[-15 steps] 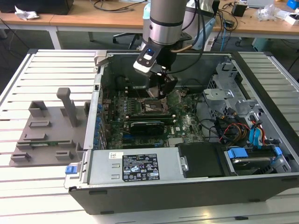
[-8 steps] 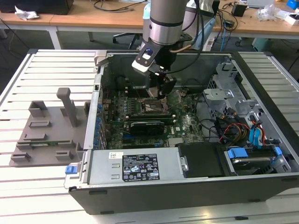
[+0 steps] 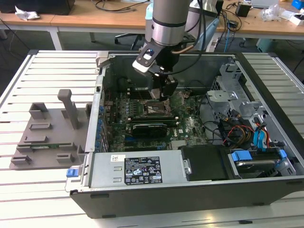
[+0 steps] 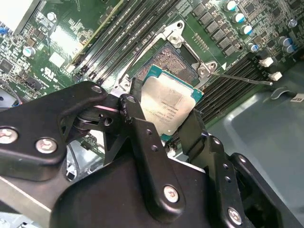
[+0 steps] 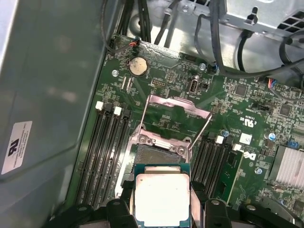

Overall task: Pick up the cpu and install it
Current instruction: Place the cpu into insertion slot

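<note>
Claw: my gripper (image 4: pixel 164 112) is clamped on the cpu (image 4: pixel 172 100) by two opposite edges.
Cpu: I see it held close to the open socket (image 5: pixel 155 155), not seated.
Place: motherboard (image 5: pixel 167 113) inside the open computer case (image 3: pixel 156 202).

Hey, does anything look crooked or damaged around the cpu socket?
Only the cpu's angle stands out. The gripper holds the cpu between its fingers, edges turned slightly from the open socket's, not yet seated. No damage shows.
</note>
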Available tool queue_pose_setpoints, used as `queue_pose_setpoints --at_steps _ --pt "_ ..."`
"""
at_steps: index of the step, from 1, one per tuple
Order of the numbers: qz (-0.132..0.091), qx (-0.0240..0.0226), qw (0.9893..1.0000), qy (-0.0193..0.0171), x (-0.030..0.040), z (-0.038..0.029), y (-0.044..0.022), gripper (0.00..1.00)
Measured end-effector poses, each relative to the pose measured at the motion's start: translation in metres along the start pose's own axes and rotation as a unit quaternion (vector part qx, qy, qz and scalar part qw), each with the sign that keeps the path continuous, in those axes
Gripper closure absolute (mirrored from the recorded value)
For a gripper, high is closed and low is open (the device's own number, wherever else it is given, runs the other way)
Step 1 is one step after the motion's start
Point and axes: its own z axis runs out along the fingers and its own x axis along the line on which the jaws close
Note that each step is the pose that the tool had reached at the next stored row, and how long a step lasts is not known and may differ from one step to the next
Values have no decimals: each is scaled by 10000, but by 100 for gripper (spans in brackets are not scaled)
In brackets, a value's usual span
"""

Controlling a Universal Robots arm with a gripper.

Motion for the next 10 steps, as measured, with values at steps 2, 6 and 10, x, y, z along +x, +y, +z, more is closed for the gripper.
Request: queue_pose_setpoints --at_steps 2,6,10 --pt "58 1 10000 1 0 0 0 45" --pt "134 2 9999 3 0 0 0 45" --pt "139 2 9999 3 0 0 0 45"
